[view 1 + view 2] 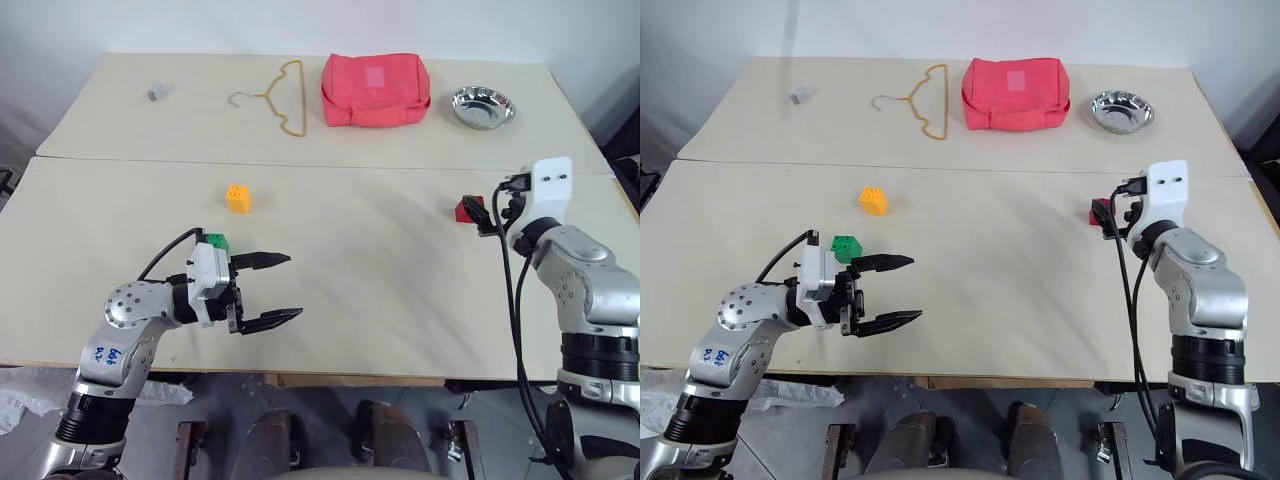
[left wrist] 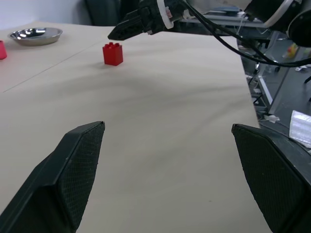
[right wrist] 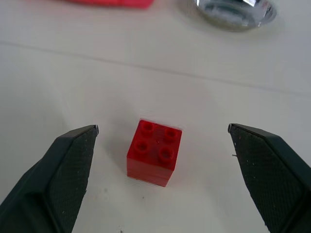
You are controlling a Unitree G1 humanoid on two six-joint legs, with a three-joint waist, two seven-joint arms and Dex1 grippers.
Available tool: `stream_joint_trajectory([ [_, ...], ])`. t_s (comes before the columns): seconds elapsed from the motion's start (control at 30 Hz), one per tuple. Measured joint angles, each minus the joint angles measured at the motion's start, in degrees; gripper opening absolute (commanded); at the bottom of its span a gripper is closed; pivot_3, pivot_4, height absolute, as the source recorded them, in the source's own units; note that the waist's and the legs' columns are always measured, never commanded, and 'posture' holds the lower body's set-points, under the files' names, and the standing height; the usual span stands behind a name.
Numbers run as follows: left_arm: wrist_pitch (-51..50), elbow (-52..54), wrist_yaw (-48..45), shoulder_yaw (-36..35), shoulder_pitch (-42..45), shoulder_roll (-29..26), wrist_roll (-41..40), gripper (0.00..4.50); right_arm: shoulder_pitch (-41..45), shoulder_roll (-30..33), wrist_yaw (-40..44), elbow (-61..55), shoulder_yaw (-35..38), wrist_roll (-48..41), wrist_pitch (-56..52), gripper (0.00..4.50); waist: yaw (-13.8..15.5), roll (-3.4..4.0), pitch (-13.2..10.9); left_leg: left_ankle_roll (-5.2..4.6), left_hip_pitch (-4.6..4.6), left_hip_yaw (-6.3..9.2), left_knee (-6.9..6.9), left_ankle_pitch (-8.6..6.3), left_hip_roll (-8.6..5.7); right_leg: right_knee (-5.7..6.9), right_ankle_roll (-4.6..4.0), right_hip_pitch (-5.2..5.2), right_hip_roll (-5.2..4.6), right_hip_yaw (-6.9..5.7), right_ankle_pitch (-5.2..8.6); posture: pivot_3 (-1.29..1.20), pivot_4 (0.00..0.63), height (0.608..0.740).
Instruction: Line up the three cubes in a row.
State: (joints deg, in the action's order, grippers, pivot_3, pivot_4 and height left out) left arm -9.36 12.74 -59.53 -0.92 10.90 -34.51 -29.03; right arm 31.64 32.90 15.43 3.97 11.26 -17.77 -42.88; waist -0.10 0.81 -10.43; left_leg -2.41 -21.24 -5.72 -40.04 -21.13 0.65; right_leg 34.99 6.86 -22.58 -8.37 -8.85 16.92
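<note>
On the left, the left gripper (image 1: pixel 272 290) hung low over the desk (image 1: pixel 380 270) with its jaws wide and empty, and the green cube (image 1: pixel 847 246) sat just behind it. The orange-yellow cube (image 1: pixel 238 198) sat farther back. On the right, the right gripper (image 3: pixel 160 145) had its jaws wide, with the red cube (image 3: pixel 154 152) on the desk between them, untouched.

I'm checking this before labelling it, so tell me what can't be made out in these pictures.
- Green cube: partly hidden behind the left gripper in both head views.
- Red cube: partly covered by the right gripper and its cables in the head views; clear in the right wrist view.
- Small grey object: too small to identify.
- Steel bowl: cut off by the right wrist view's edge.
</note>
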Motion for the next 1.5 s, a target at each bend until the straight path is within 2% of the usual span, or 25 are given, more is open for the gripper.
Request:
stream_joint_trajectory([
  [0.13,0.0,0.0,0.0,-0.1,-0.1,0.0,0.1,4.46,2.7,-0.3,0.3,4.7,-2.1,1.2,-1.0,4.50,-0.1,0.00,0.0,0.00,0.00,-0.01,-0.01,0.00,0.01,0.01,0.00,0.00,0.00,0.00,0.00,0.00,0.150,0.740],
  [0.17,0.0,0.0,0.0,-0.1,-0.1,0.0,0.1,4.50,3.3,-0.7,0.3,5.8,-2.2,1.4,-0.8,4.13,-0.1,0.00,0.0,0.00,0.00,-0.01,-0.01,0.00,0.01,0.01,0.00,0.00,0.00,0.00,0.00,0.00,0.150,0.740],
  [0.23,0.1,0.1,0.0,-0.1,-0.3,-0.1,0.1,4.50,4.4,-1.6,0.1,8.0,-2.2,2.1,0.3,3.67,-0.1,0.00,0.0,0.00,0.00,-0.01,0.00,0.00,0.01,0.01,0.00,0.00,0.01,0.00,0.00,0.00,0.150,0.740],
  [0.43,0.1,0.6,0.1,-0.2,-1.6,-0.1,0.2,4.50,5.3,-2.3,0.3,10.8,-2.2,3.3,3.5,1.66,-0.1,0.00,0.0,0.00,-0.02,0.00,0.00,0.00,0.02,0.00,0.01,0.00,0.01,-0.01,0.00,0.00,0.150,0.740],
  [0.47,0.1,0.7,0.1,-0.2,-2.0,-0.1,0.2,4.50,5.3,-2.3,0.5,10.9,-2.3,3.4,3.8,1.46,-0.1,0.00,0.0,0.00,-0.01,0.00,0.00,0.00,0.02,0.00,0.01,0.00,0.01,-0.01,0.00,0.00,0.150,0.740],
  [0.57,0.1,0.9,0.2,-0.3,-2.6,-0.1,0.2,4.50,5.3,-2.3,1.8,11.0,-2.2,3.5,4.4,1.47,-0.1,0.00,0.0,0.00,-0.01,0.00,-0.01,0.00,0.03,0.00,0.01,0.00,0.01,-0.01,0.00,0.00,0.150,0.740],
  [0.63,0.1,1.4,0.1,-0.8,-2.8,-0.3,0.1,4.50,5.3,-2.1,6.6,10.8,-2.5,2.8,6.9,1.47,-0.2,0.01,0.0,0.00,-0.01,-0.01,0.00,0.00,0.02,-0.01,0.01,-0.01,0.01,0.00,0.00,0.00,0.150,0.740],
  [0.7,0.1,2.3,0.0,-1.6,-3.2,-0.6,-0.1,4.50,5.3,-0.6,15.7,9.4,-4.1,1.0,11.1,1.47,-0.2,0.05,0.0,0.00,-0.01,0.00,0.01,0.00,0.03,-0.02,0.01,-0.02,0.02,0.00,0.00,0.00,0.150,0.740],
  [0.77,0.2,2.4,-0.6,-3.2,-4.4,-1.2,-0.6,4.50,5.3,2.6,30.9,6.5,-7.3,-2.0,16.8,1.47,-0.2,0.10,-0.1,0.00,0.00,0.01,0.03,0.00,0.04,-0.07,0.02,-0.02,0.04,-0.01,0.00,0.00,0.150,0.740],
  [0.87,0.6,2.1,-1.8,-5.4,-5.3,-2.1,-1.1,4.50,7.5,5.1,48.0,5.2,-11.3,-5.0,20.8,1.47,-0.2,0.09,-0.1,0.00,0.03,0.00,-0.01,0.00,0.06,-0.06,0.02,0.04,0.05,-0.03,0.00,0.00,0.150,0.740],
  [1.0,1.4,1.6,-3.1,-7.6,-7.1,-2.7,-1.1,4.50,10.7,5.6,61.8,10.0,-19.0,-3.0,24.9,1.47,-0.2,0.08,-0.1,0.00,0.07,0.01,-0.03,0.00,0.05,-0.05,0.01,0.07,0.02,-0.04,0.00,0.00,0.150,0.740],
  [1.07,1.6,1.0,-3.4,-8.2,-7.8,-2.8,-1.1,4.50,12.2,4.5,65.4,15.3,-22.1,-0.3,29.4,1.47,0.0,0.05,-0.1,0.00,0.04,0.05,-0.04,0.00,0.02,-0.05,0.02,0.06,-0.01,-0.08,0.00,0.00,0.150,0.740],
  [1.27,1.7,1.2,-3.1,-9.8,-10.2,-3.0,-1.1,4.50,15.0,0.7,69.4,28.3,-24.5,4.6,40.4,1.47,-0.2,0.04,-0.1,0.00,0.02,0.08,-0.03,0.00,0.02,-0.06,0.01,0.06,-0.02,-0.12,0.00,0.00,0.150,0.740],
  [1.5,1.3,3.2,-2.1,-12.1,-13.9,-3.6,-1.2,4.50,13.0,1.4,72.6,27.5,-24.5,4.9,43.8,1.47,-0.1,0.05,-0.1,0.00,0.02,0.15,-0.06,0.00,0.03,-0.05,0.01,0.10,-0.04,-0.14,0.00,0.00,0.150,0.740],
])
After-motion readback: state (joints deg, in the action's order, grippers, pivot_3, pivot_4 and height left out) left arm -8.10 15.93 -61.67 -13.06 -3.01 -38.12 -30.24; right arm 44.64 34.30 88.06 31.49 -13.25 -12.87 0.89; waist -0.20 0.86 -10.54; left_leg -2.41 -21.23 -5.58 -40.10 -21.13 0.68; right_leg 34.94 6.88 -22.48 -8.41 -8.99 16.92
